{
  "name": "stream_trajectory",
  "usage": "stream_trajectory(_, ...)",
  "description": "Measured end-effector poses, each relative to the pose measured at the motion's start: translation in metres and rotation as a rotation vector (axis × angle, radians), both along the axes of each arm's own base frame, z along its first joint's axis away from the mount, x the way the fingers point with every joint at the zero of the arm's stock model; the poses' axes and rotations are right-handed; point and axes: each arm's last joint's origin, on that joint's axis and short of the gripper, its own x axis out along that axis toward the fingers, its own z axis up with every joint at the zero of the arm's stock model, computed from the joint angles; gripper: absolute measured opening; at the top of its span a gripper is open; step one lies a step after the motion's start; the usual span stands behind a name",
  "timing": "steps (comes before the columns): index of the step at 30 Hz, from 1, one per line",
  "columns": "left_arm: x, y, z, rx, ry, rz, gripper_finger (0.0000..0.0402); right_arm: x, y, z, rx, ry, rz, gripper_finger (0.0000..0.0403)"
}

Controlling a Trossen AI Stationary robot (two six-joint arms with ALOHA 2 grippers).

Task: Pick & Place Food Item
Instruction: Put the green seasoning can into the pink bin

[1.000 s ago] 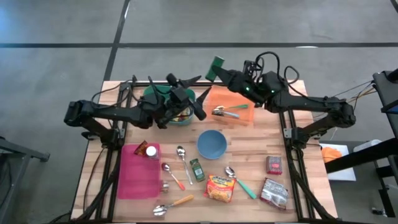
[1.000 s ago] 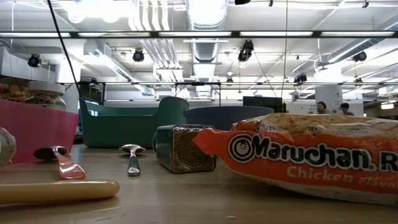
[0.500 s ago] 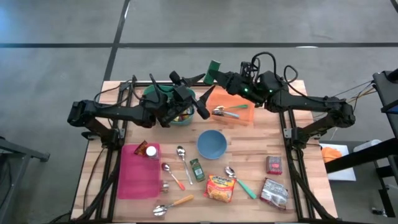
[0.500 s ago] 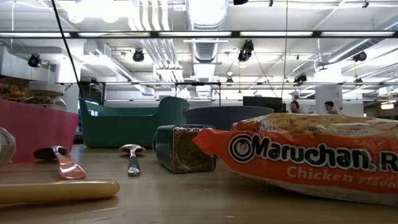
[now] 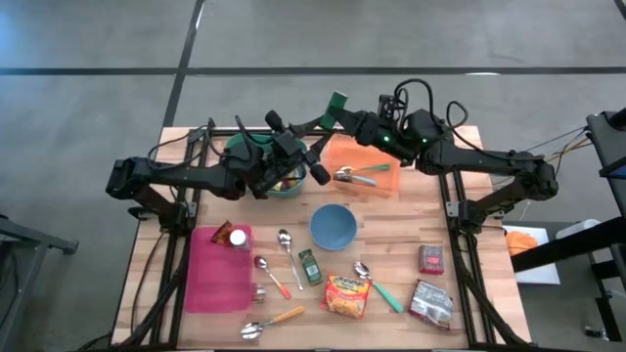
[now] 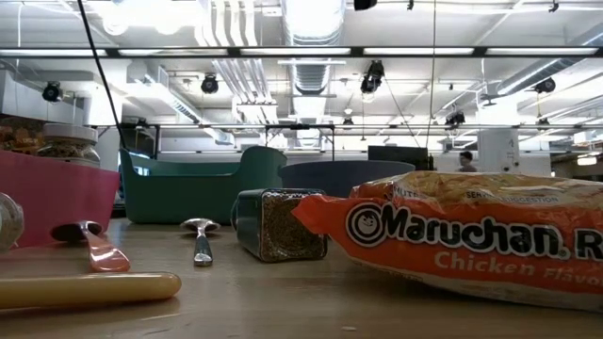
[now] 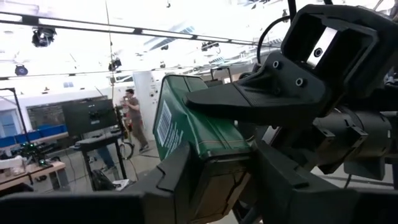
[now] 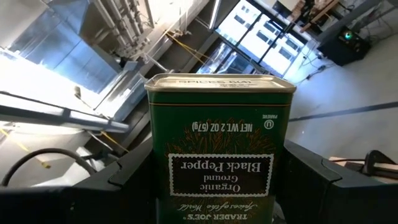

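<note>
Pepper tin point(image 8: 219, 124), green and single, is held raised over the far side of the desk point(image 5: 411, 230), between the teal bowl point(image 5: 256, 149) and the orange tray point(image 5: 377, 152). Its long axis runs crosswise to the right pincer point(image 5: 347, 112), lid end toward the bottom of the right wrist view, so the label is seen upside down. The right pincer is clamped on the tin's sides. In the left wrist view the tin's other end is seen between the fingers of the left pincer point(image 7: 217, 171); they press on it. On the desk are counted two bowls, the teal one and a blue bowl point(image 5: 334, 226), four spoons, one spice jar point(image 5: 309, 266) lying flat, and one ramen packet point(image 5: 347, 295).
</note>
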Motion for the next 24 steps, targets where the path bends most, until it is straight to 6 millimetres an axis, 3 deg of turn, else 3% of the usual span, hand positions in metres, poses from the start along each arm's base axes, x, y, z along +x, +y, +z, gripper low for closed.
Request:
stream_trajectory(8,0.0,0.0,0.001,0.038,0.023,0.006,0.0126,0.0,0.001,0.002,-0.029,0.0,0.006,0.0243)
stream_trajectory(17,-0.003,0.0,0.003,0.037,0.018,0.006,0.0122,-0.001,0.002,0.003,-0.034,-0.007,0.028,0.0352)
stream_trajectory(24,-0.013,0.0,0.012,0.035,0.007,-0.001,0.012,-0.001,0.002,0.006,-0.065,-0.004,0.022,0.0366)
